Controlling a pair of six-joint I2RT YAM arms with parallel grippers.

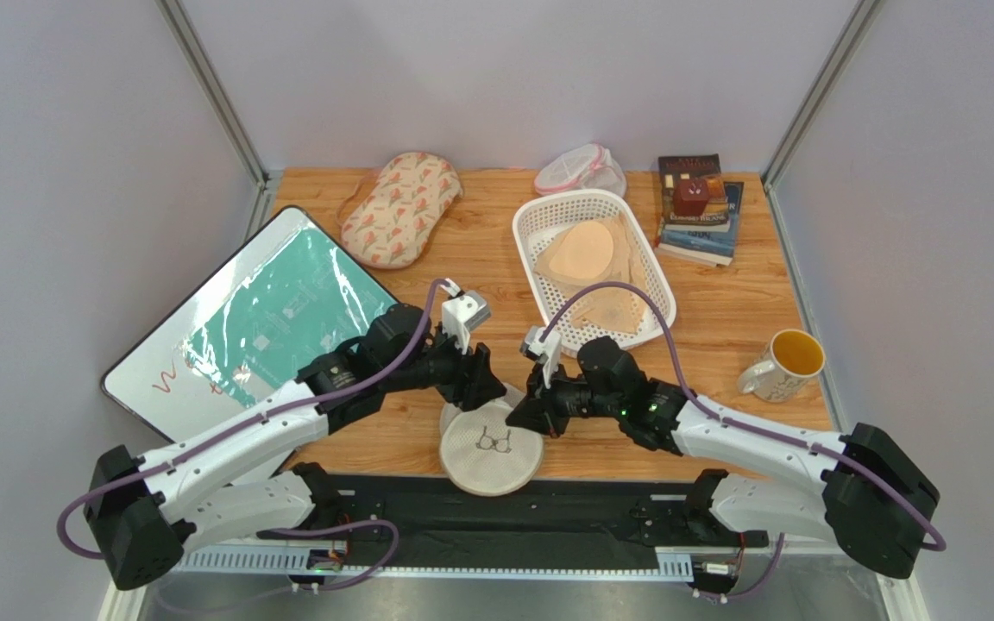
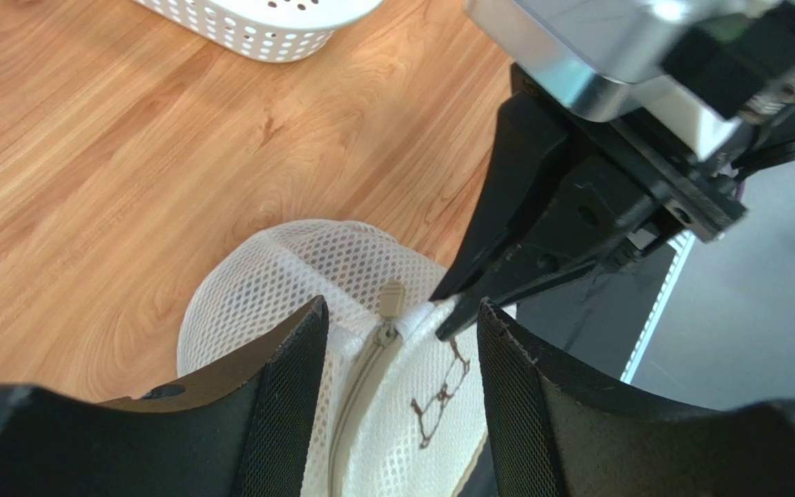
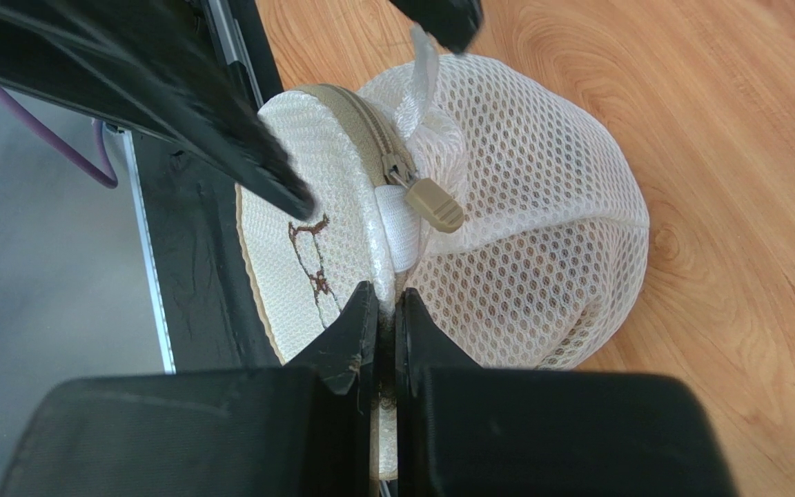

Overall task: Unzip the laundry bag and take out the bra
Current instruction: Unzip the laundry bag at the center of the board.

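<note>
At the near edge of the table [image 1: 723, 324], between the two arms, the laundry bag [image 1: 491, 448] was found, its round printed face turned up and its near rim reaching over the black rail in front. In the wrist views the bag [image 2: 298, 269] was seen propped on its side, dome toward the wood. Its tan zip [image 3: 365, 124] was closed along the stretch in view, with the zipper pull [image 3: 435, 204] sticking out at the top of the seam. The bra could not be made out through the mesh.

The right gripper [image 3: 386, 300] was pinched tight on the bag's white rim just below the pull. The left gripper [image 2: 402, 305] was held apart, one finger on each side of the zip; the pull [image 2: 391, 300] lay in the gap and was not gripped.

Farther back, a yellow-lined mug [image 1: 785, 365] was stood to the right and a whiteboard [image 1: 269, 324] was laid to the left. Behind the grippers a white basket [image 1: 535, 227] was placed with a pale peach bra [image 1: 580, 252] in it. Along the far edge an oval patterned bag [image 1: 400, 207], a small pink-trimmed mesh bag [image 1: 578, 168] and a stack of books [image 1: 697, 214] were set out.
</note>
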